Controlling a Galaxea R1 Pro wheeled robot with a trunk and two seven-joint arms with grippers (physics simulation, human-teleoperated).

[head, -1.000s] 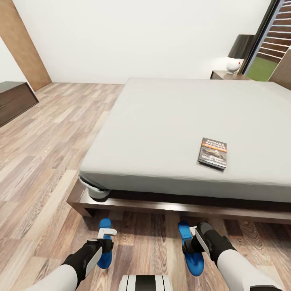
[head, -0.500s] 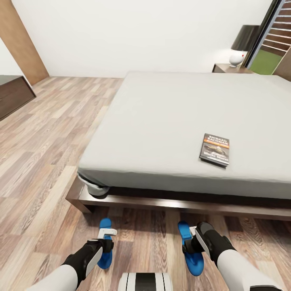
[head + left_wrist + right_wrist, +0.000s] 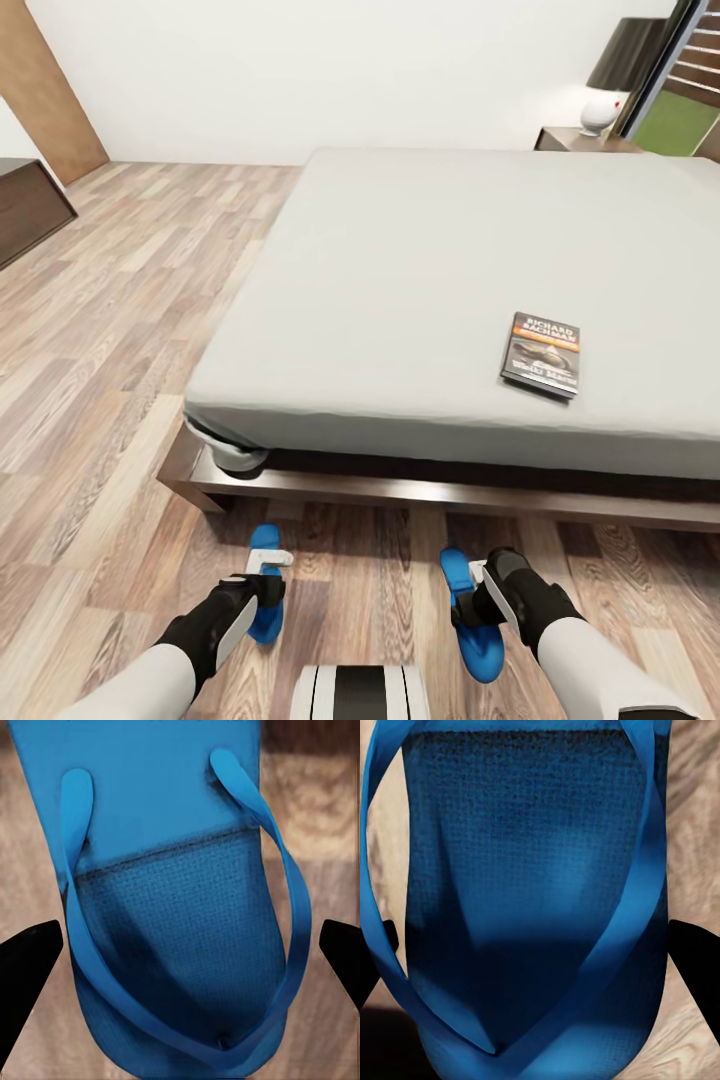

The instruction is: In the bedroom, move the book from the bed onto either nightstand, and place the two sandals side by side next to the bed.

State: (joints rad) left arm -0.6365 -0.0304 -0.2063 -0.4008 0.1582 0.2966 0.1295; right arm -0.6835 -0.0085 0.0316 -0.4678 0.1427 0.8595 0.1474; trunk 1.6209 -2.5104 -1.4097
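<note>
The book (image 3: 541,353) lies flat on the grey mattress of the bed (image 3: 400,280), near its front edge. Two blue sandals are on the bedroom floor side in front of the bed frame. The left sandal (image 3: 264,540) (image 3: 172,832) lies on the planks under my left gripper (image 3: 265,585) (image 3: 191,952), whose black fingers (image 3: 30,967) stand open just clear of its sides. The right sandal (image 3: 482,655) (image 3: 532,870) sits deep between the fingers (image 3: 697,960) of my right gripper (image 3: 472,600) (image 3: 532,960), which is shut on it. A nightstand (image 3: 585,138) stands at the bed's far right corner.
A lamp (image 3: 612,85) with a dark shade stands on that nightstand, beside the window. A long dark cabinet (image 3: 25,205) lines the left wall. Open wood floor runs along the bed's left side. The dark bed frame (image 3: 420,495) juts out just ahead of both sandals.
The head view has tipped downward, shifting the whole scene up. My right gripper has drawn its sandal slightly back from the bed frame. The left gripper and its sandal have kept their place.
</note>
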